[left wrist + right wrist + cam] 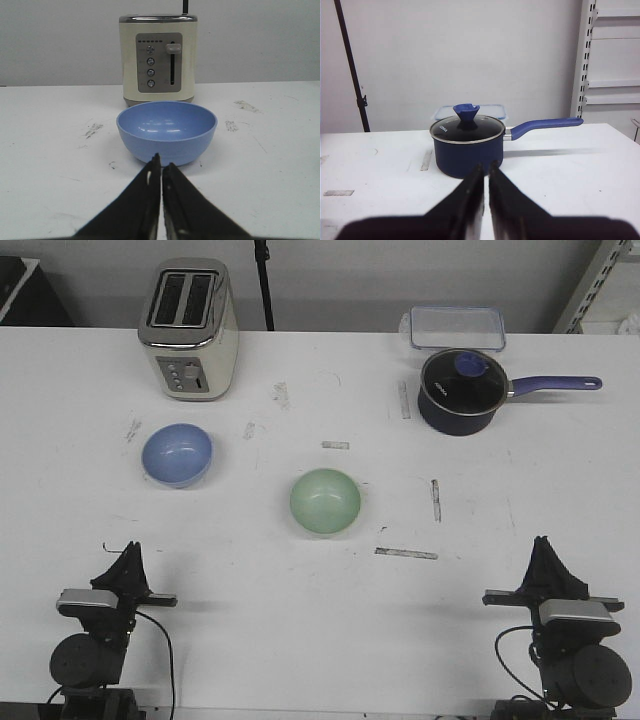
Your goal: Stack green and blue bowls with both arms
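Observation:
The pale blue bowl (177, 454) sits upright on the white table at the left, in front of the toaster. It fills the middle of the left wrist view (167, 131). The mint green bowl (325, 502) sits upright near the table's middle, apart from the blue one. My left gripper (128, 552) is shut and empty at the near left, well short of the blue bowl; its tips show in the left wrist view (161, 162). My right gripper (543, 545) is shut and empty at the near right; in the right wrist view (486, 169) it faces the saucepan.
A cream toaster (189, 328) stands at the back left. A dark navy saucepan (461, 390) with a glass lid and long handle stands at the back right, a clear lidded container (453, 327) behind it. Tape strips (405, 553) mark the table.

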